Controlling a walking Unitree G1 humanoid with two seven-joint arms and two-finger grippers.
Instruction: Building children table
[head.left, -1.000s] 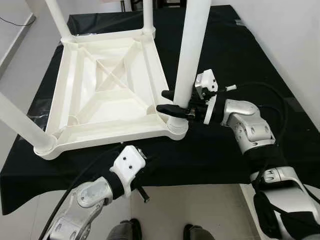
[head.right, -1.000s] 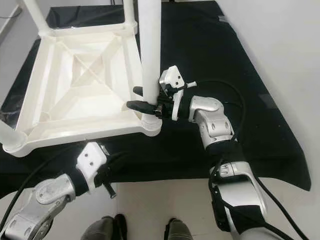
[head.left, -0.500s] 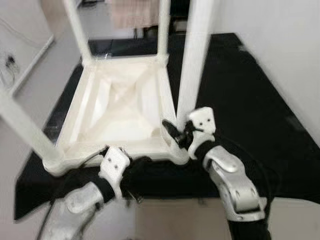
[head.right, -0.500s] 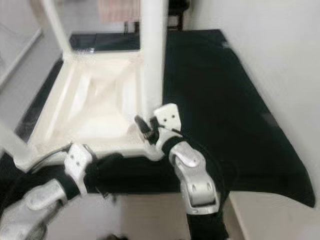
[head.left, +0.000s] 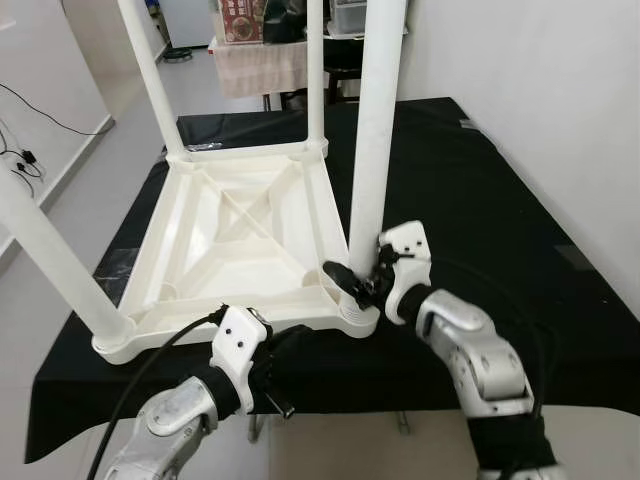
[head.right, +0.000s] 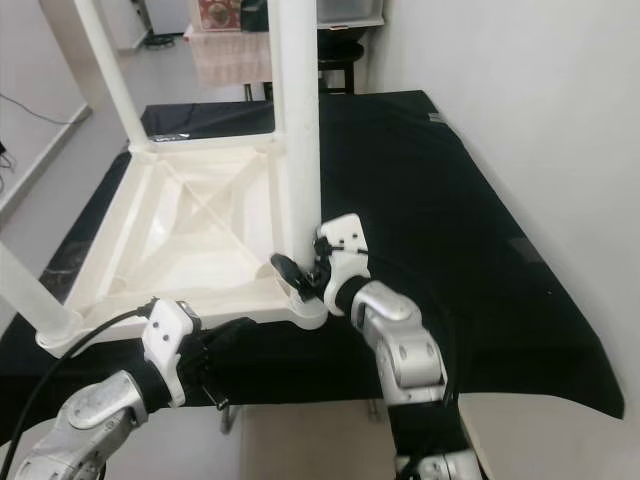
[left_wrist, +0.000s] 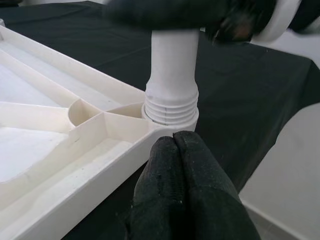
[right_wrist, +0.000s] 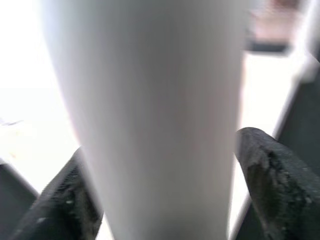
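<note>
Fig.: leg-fitting step, children's table, read L to R.

Upturned white table (head.left: 225, 235) lies underside-up on the black-draped tabletop (head.left: 480, 200), w/ its near rim along the tabletop's near edge.

Near-left corner: leg (head.left: 50, 262) seated in its socket, top cut off by the frame edge. Far corners: two more legs (head.left: 150, 75) upright, tops also out of frame.

Left gripper (left_wrist: 175, 150): jaws clenched together on nothing, tips just beside the table's near rim and close to the threaded collar (left_wrist: 170, 112) of the near-right socket. Whether the tips touch the rim cannot be told.

Near-right corner: fourth leg (head.left: 375, 120) stands upright in that collar. Right gripper (head.left: 350, 280) is at the leg's base, jaws either side of the leg, grasping it; right wrist view shows a pad (right_wrist: 267, 172) flanking the white shaft.

Doing the step well (judgement): the leg likely needs turning or pressing home. Keep it vertical so the threads do not cross; grip low, near the collar, for control; brace the rim w/ the left gripper so the table does not slide on the cloth.

Hard to read: thread engagement inside the collar is hidden, so how far the leg is seated cannot be told. Right wrist view is blurred and washed out.
</note>
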